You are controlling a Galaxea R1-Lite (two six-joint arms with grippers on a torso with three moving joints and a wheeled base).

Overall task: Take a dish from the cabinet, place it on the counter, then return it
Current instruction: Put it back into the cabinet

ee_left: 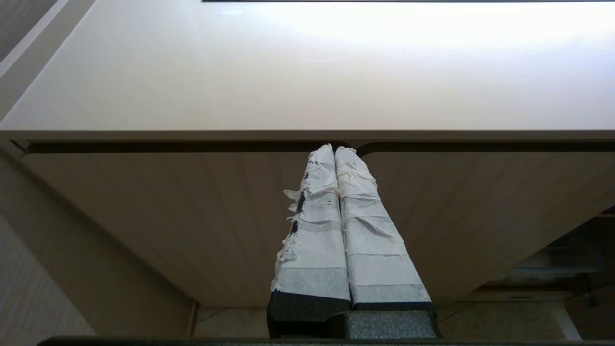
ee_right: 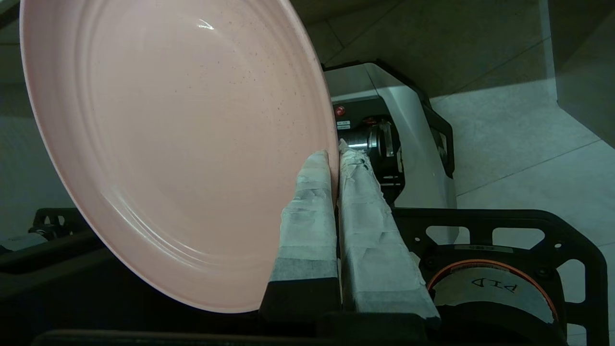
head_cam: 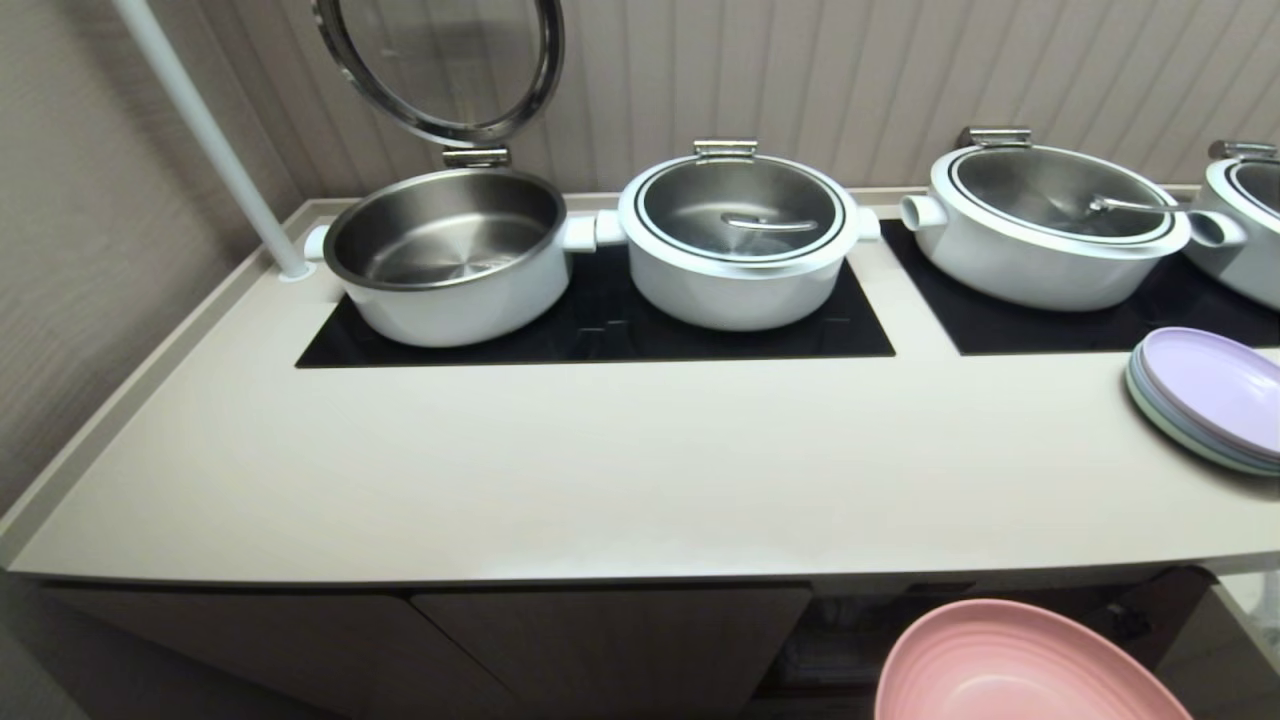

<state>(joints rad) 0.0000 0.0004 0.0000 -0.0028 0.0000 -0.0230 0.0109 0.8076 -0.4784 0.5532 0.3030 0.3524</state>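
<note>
Fingers (ee_right: 312,202) of my right gripper (ee_right: 335,154) are clamped on the rim of the pink dish (ee_right: 178,144), one taped finger on its upper face and the other behind its edge. Only my right wrist view shows that grip; it also shows the dish tilted, with my own grey base (ee_right: 408,139) and the tiled floor (ee_right: 519,144) behind it. My head view shows none of my right gripper, only the dish (head_cam: 1010,665), held in the air in front of the worktop (head_cam: 600,470), lower than the worktop's front edge and just before the dark open part of the cabinet (head_cam: 600,640). That same view alone shows what stands on the worktop: an open pot (head_cam: 440,260) with its lid raised, beside it three lidded pots (head_cam: 740,240) along the back on black cooktop panels (head_cam: 600,330), and a stack of pale plates (head_cam: 1210,395) at the worktop's right end, topped by a lilac one. My left gripper (ee_left: 335,149) appears only in my left wrist view: its taped fingers are pressed together on nothing, pointing at the gap between two closed cabinet doors just under the worktop's front edge.
</note>
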